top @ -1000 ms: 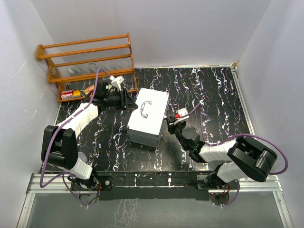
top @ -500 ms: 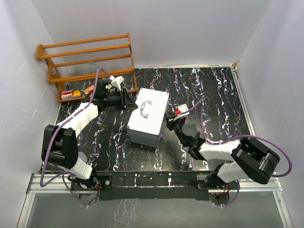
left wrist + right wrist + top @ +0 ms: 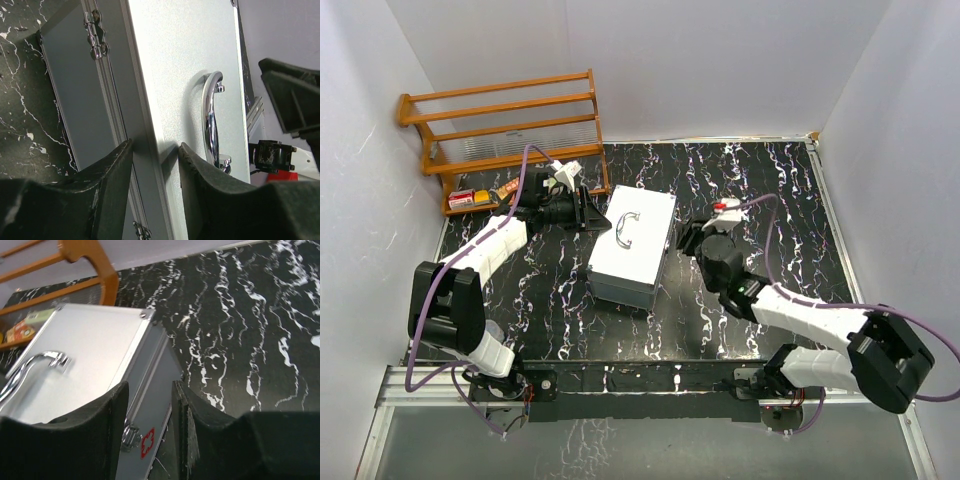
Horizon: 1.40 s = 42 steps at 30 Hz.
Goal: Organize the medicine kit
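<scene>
The silver medicine case [image 3: 632,248] lies shut on the black marbled table, its chrome handle [image 3: 627,228] on top. My left gripper [image 3: 588,210] is at the case's far left edge. In the left wrist view the fingers [image 3: 154,147] stand apart and straddle the case's [image 3: 175,60] top rim beside the handle [image 3: 210,115]. My right gripper [image 3: 688,240] hovers at the case's right side, open and empty. In the right wrist view it [image 3: 150,385] looks down on the case wall with a latch [image 3: 129,437] and a red cross [image 3: 147,442].
A wooden rack [image 3: 500,130] stands at the far left corner, with small medicine boxes [image 3: 480,197] on its bottom shelf. The rack's end [image 3: 90,265] also shows in the right wrist view. White walls close in the table on three sides.
My right arm has risen and swung right and back, drawing its gripper a little away from the case's side. The left arm and the case have not moved.
</scene>
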Each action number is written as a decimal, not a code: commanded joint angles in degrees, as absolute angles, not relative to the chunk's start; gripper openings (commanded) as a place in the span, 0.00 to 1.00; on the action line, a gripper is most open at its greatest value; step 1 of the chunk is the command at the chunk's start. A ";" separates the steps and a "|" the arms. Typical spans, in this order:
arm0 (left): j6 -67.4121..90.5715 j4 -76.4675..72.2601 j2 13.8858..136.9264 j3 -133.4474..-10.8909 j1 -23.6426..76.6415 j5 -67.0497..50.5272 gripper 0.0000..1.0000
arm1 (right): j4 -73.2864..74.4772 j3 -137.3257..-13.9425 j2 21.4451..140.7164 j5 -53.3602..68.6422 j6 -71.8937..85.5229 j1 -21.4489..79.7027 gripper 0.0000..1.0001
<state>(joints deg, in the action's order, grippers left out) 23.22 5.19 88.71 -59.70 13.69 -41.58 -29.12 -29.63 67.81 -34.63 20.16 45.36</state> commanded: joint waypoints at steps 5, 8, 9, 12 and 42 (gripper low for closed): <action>20.39 13.89 91.80 -57.04 14.56 -38.58 0.40 | 8.12 -41.26 69.19 -25.92 41.19 36.67 0.35; 20.39 13.80 91.89 -56.96 14.55 -38.75 0.39 | 11.43 -43.41 72.43 -19.12 42.28 34.86 0.26; 20.39 13.80 91.95 -56.95 14.58 -38.78 0.39 | 11.79 -44.03 73.47 -17.23 42.62 34.67 0.23; 20.33 13.79 92.18 -57.04 14.54 -38.99 0.36 | 11.54 -46.33 76.69 -12.75 42.46 34.42 0.10; 27.00 5.88 96.17 -56.66 15.23 -50.11 0.31 | -5.08 -48.63 81.00 7.94 49.92 34.45 0.00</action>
<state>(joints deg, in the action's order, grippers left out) 25.96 1.45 91.46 -59.33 12.03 -48.97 8.38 -47.53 82.98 1.23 44.47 32.84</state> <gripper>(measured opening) 0.324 0.007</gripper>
